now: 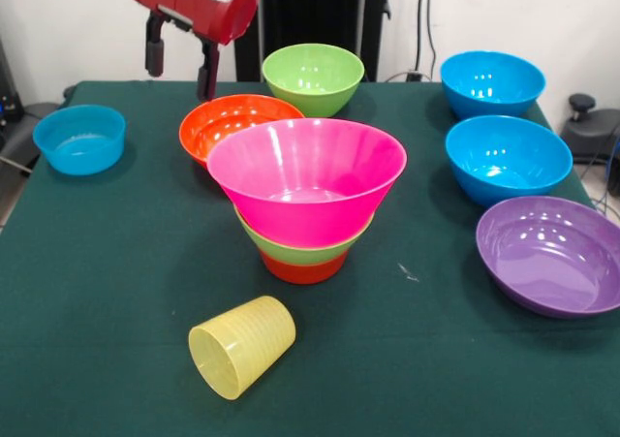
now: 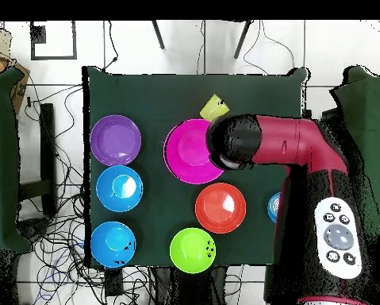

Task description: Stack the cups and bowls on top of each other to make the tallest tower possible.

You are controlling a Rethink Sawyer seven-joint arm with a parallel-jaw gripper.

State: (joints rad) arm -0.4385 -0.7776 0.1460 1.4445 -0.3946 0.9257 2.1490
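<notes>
Pink flares widest on my tower (image 1: pixel 306 197), nested over lime green and a small orange base at the table's centre, so the wide mouth can take another bowl. My gripper (image 1: pixel 180 67) hangs at eleven o'clock, fingers apart, holding nothing. The yellow cup (image 1: pixel 241 346) lies tipped at six o'clock, likely my cap piece.

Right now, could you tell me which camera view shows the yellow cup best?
The front view: the yellow cup lies on its side, whole, open mouth toward the camera. The overhead view shows only part of it, the rest hidden by the arm.
</notes>
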